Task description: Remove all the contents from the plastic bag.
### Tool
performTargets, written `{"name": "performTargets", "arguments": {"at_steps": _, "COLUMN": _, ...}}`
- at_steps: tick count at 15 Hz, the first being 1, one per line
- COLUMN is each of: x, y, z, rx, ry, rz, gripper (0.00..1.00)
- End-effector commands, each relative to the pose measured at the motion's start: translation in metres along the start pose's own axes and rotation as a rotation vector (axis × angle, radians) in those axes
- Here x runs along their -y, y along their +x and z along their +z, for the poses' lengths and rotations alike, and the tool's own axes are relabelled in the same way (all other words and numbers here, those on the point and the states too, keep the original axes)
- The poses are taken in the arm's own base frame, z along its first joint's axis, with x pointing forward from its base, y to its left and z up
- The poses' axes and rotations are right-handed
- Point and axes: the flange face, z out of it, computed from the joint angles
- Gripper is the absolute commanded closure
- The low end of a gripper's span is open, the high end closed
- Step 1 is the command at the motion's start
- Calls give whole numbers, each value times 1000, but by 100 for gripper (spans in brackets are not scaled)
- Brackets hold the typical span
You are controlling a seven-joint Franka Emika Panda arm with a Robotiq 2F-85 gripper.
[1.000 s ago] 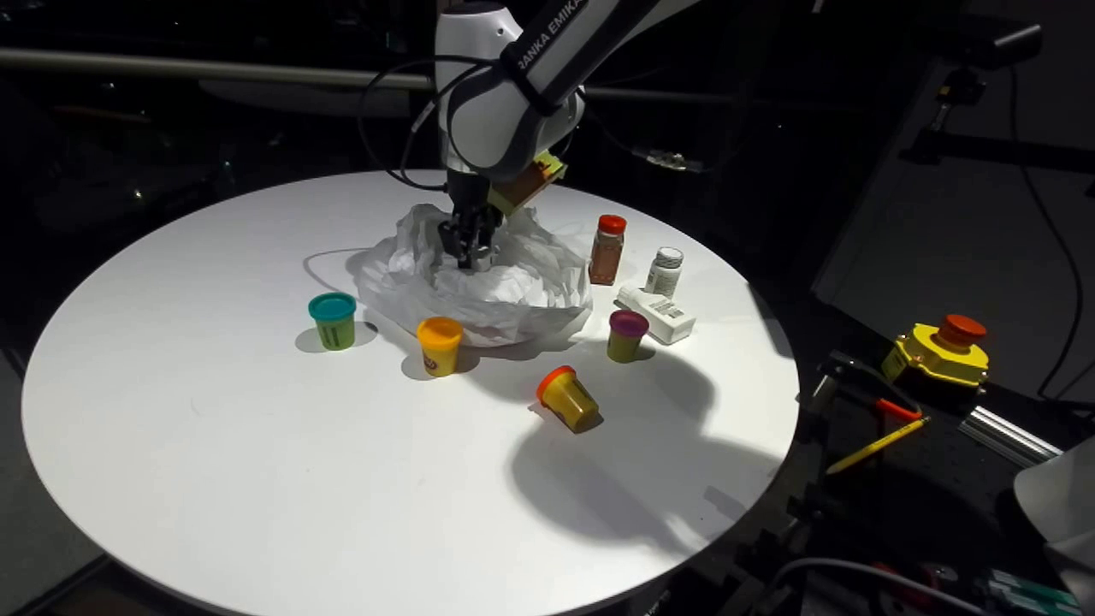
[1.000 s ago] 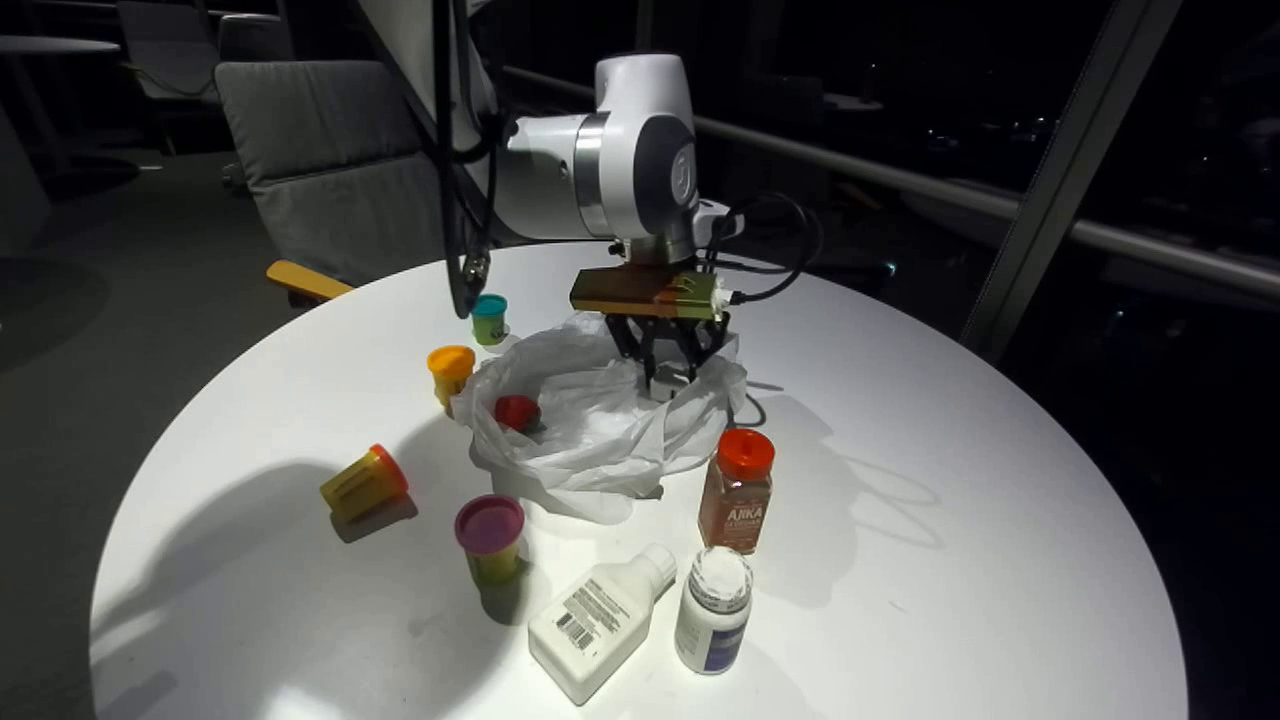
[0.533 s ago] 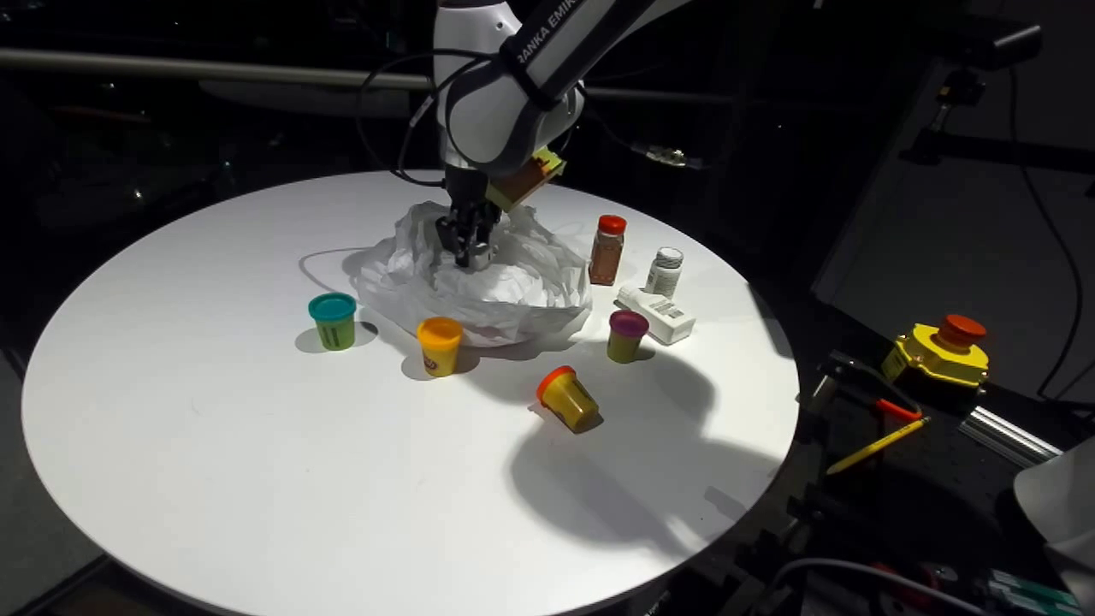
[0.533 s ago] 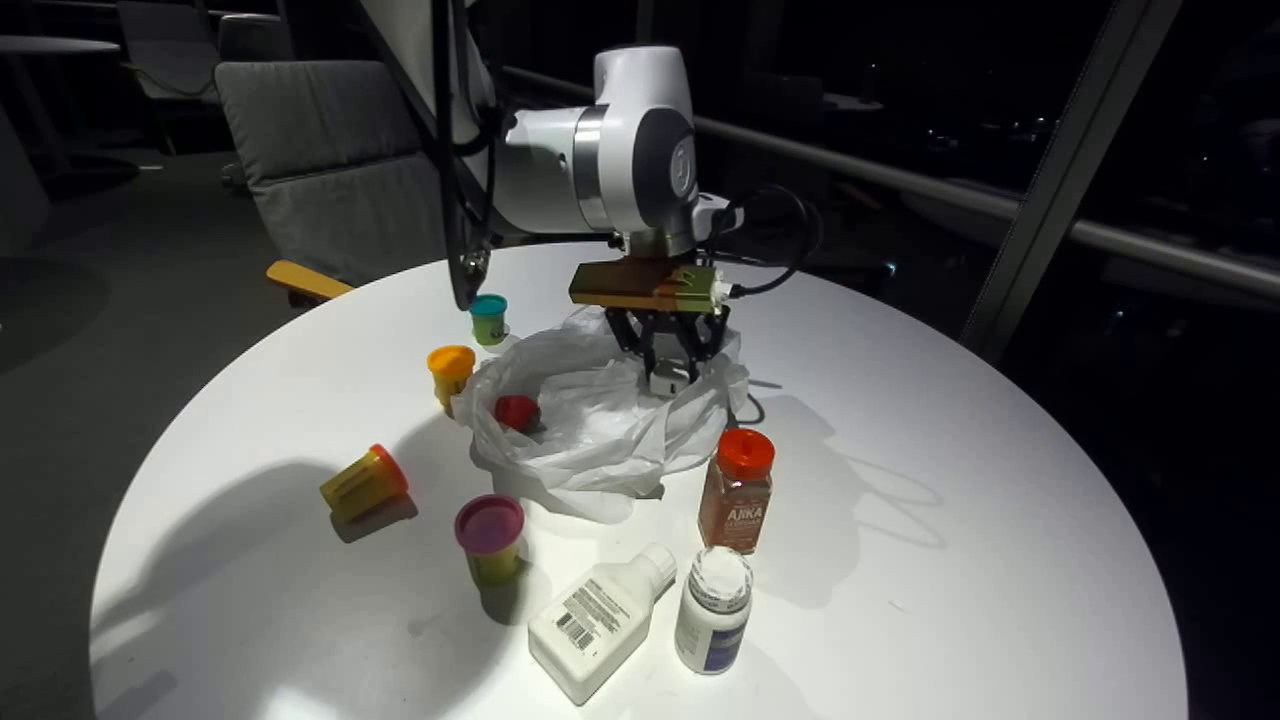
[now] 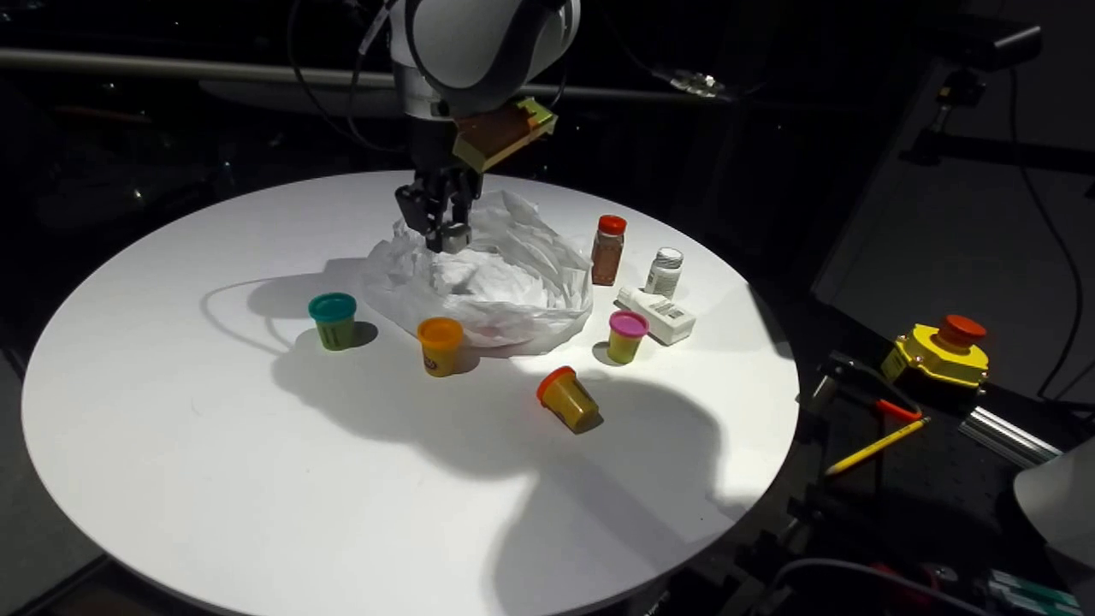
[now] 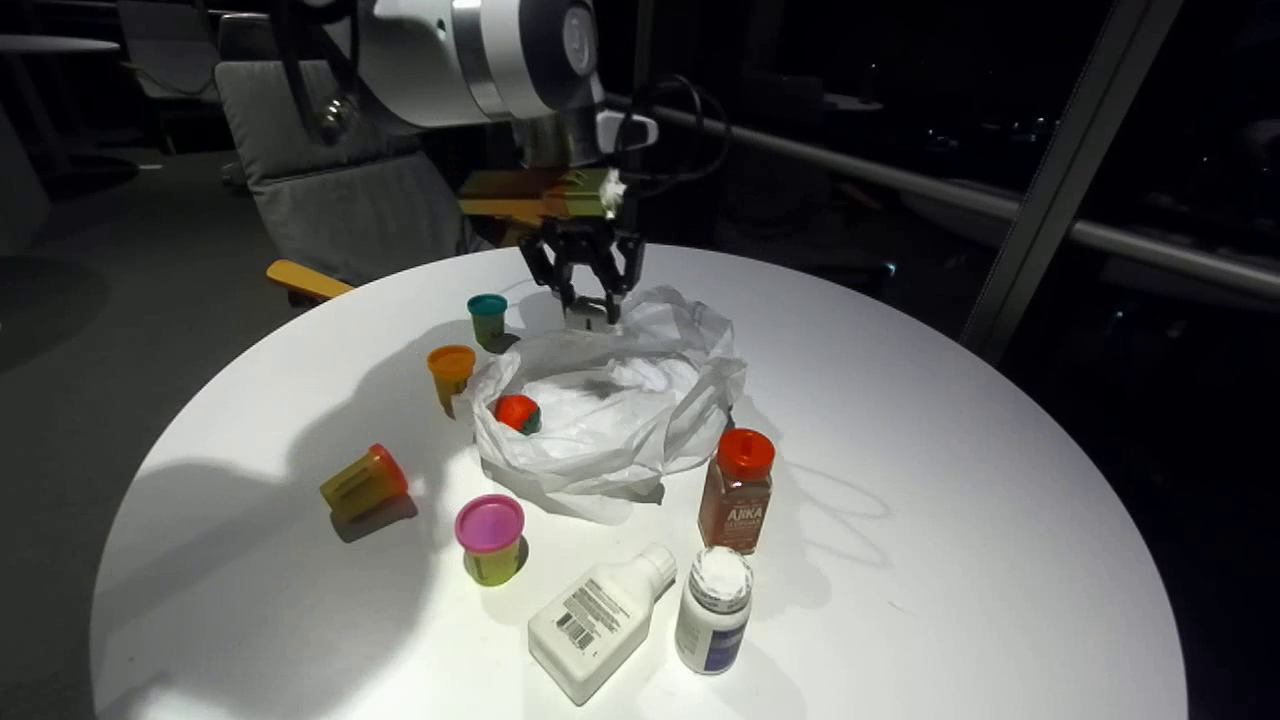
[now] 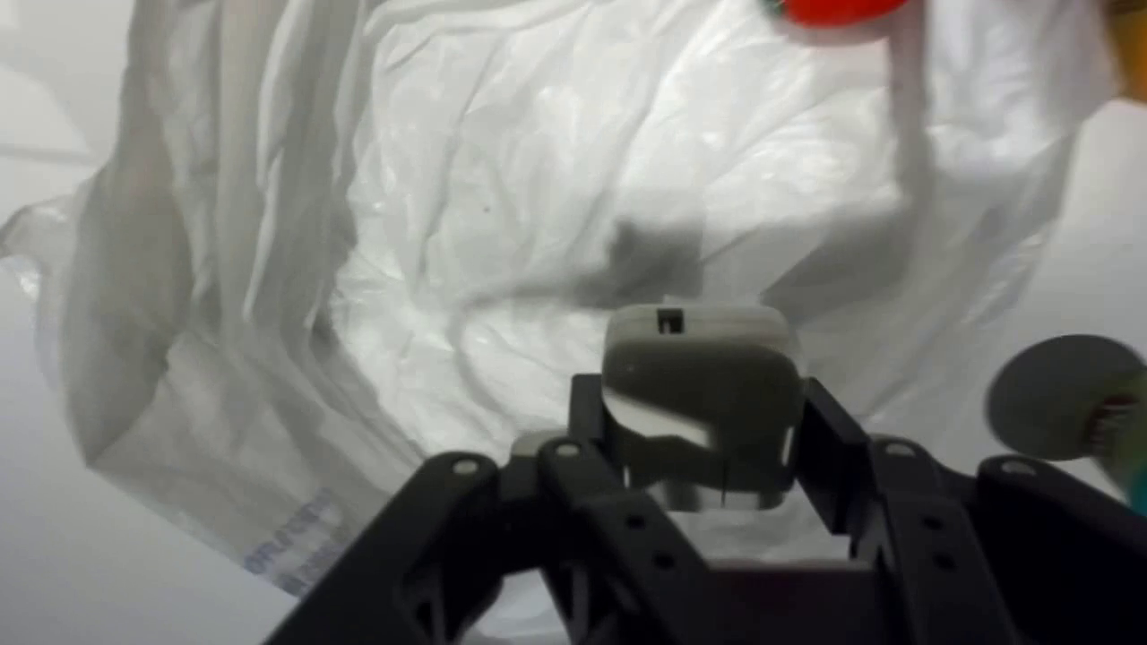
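gripper [image 7: 702, 414] clamped on the white block [image 7: 703, 381] over the plastic bag [image 6: 600, 478]; a low exit could snag the bag, shifting the red piece [image 6: 515, 411] within.

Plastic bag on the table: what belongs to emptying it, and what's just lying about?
Job:
plastic bag; gripper; white block, gripped; red piece in the bag; presumably removed contents: teal-lidded tub, orange-lidded tub, pink-lidded tub, tipped tub, red-capped bottle, upright white bottle, lying white bottle

Lying about:
yellow pencil; yellow button box
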Motion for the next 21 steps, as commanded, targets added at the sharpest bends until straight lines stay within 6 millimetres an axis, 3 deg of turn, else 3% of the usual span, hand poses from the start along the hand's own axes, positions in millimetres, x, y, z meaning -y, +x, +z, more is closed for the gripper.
{"name": "performTargets", "arguments": {"at_steps": 1, "x": 65, "y": -32, "z": -46, "rx": 15, "ry": 3, "rz": -70, "gripper": 72}}
{"name": "performTargets", "arguments": {"at_steps": 3, "x": 106, "y": -36, "z": -50, "rx": 15, "ry": 9, "rz": -125, "gripper": 72}}
{"name": "performTargets", "arguments": {"at_steps": 7, "x": 162, "y": -33, "z": -23, "rx": 16, "ry": 78, "rz": -152, "gripper": 72}}
{"name": "performTargets", "arguments": {"at_steps": 10, "x": 182, "y": -31, "z": 7, "rx": 33, "ry": 131, "rz": -139, "gripper": 72}}
{"name": "performTargets", "arguments": {"at_steps": 14, "x": 191, "y": -24, "z": 35, "rx": 20, "ry": 152, "rz": -117, "gripper": 72}}
{"name": "performTargets", "arguments": {"at_steps": 15, "x": 191, "y": -21, "z": 37, "rx": 11, "ry": 151, "rz": -113, "gripper": 22}}
{"name": "performTargets", "arguments": {"at_steps": 16, "x": 189, "y": -21, "z": 31, "rx": -8, "ry": 134, "rz": -117, "gripper": 21}}
{"name": "performTargets", "arguments": {"at_steps": 18, "x": 176, "y": -23, "z": 14, "rx": -33, "ry": 89, "rz": -116, "gripper": 7}}
{"name": "performTargets", "arguments": {"at_steps": 19, "x": 162, "y": -26, "z": 4, "rx": -40, "ry": 64, "rz": -88, "gripper": 1}}
{"name": "performTargets", "arguments": {"at_steps": 21, "x": 128, "y": -25, "z": -10, "rx": -65, "ry": 36, "rz": 7, "gripper": 0}}
